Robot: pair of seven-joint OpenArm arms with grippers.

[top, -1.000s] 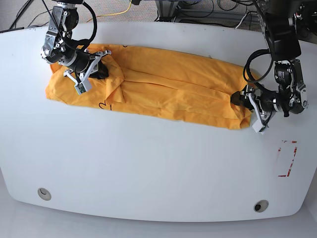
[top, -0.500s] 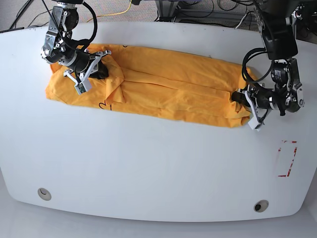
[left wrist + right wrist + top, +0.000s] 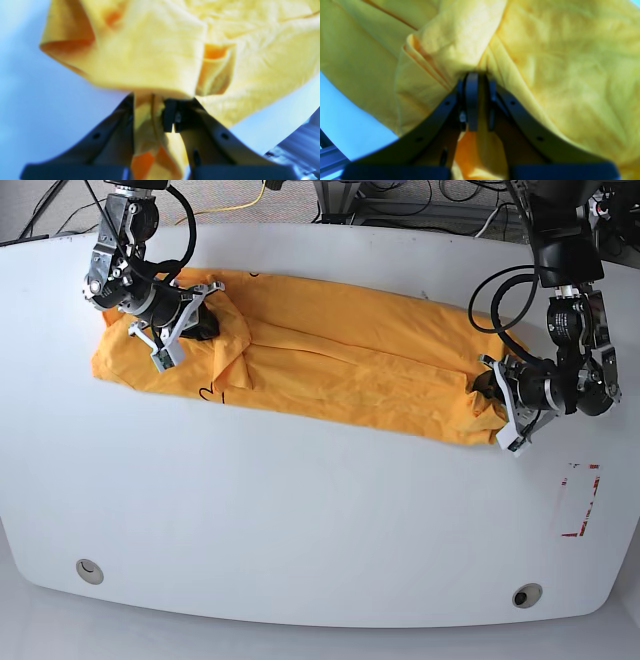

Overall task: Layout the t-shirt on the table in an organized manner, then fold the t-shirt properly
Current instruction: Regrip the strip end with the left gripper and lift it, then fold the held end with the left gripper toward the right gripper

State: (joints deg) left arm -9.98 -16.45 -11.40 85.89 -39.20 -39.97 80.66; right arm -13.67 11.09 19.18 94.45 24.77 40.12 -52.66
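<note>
Now | left claw (image 3: 492,404) pinching t-shirt (image 3: 330,355) end | right claw (image 3: 205,313) clamped on opposite end

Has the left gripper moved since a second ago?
Yes. The left gripper slid inward onto the t-shirt end, away from the red tape outline, and shut.

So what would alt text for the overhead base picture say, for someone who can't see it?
An orange-yellow t-shirt, folded into a long band, lies across a white table. Two robot arms grip its opposite ends: the right gripper at the picture's left, the left gripper at its right.
</note>
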